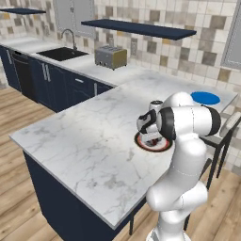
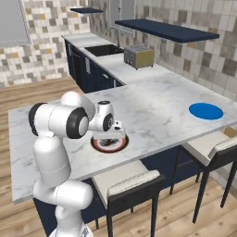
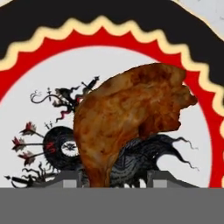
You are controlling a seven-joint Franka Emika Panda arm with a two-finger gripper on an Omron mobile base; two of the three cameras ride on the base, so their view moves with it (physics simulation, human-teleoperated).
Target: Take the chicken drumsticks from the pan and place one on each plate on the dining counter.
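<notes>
Count on the dining counter (image 1: 89,141): two plates, one drumstick seen, one gripper.

Plate 1: the red-rimmed plate (image 3: 26,65), flat and round. Outer band black, then a cream zigzag line, then a red ring, then a white centre carrying a black-and-red inked drawing with thin curling lines. It lies near the counter edge closest to the stools, directly under the hand; in the left base view most of it shows beneath the wrist, and likewise in the right base view (image 2: 121,144).

Plate 2: the blue plate (image 1: 205,98), plain, flat, round, bright uniform colour, well apart from plate 1 toward the far end of the slab (image 2: 206,111).

Drumstick (image 3: 127,118): one piece, reddish-orange-brown, lumpy, mottled roasted surface, broad at one end and narrowing toward the other. It lies on the white centre of the red-rimmed plate, the narrow end reaching down between the two finger tips.

Gripper (image 3: 114,180): two small dark grey finger tips, spread apart on either side of the narrow end. A gap shows on each side; I can't tell whether either tip touches the meat.

Counter: white marble slab, grey veining, smooth, over a dark navy base.

Stools (image 2: 127,183): two seen, dark frames, pale seats.
</notes>
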